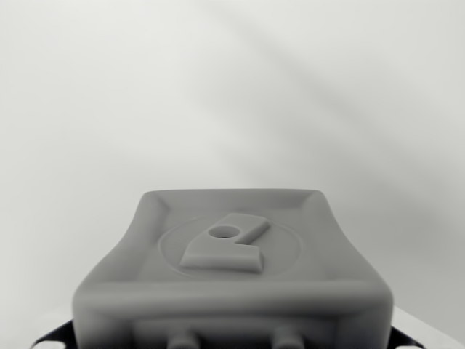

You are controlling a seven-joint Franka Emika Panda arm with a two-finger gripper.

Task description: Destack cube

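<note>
A grey cube (232, 269) filled the lower middle of the wrist view, its top face bearing a raised letter inside a circle. Behind it lay a plain pale surface (218, 94). The gripper's dark fingers showed at the lower corners, closed on the cube.

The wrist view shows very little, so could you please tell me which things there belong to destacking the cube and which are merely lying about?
Belongs to the job:
- grey cube with a raised emblem on its face
- dark bits at the lower corners, the gripper's fingers

Merely there:
- plain pale surface behind it
</note>
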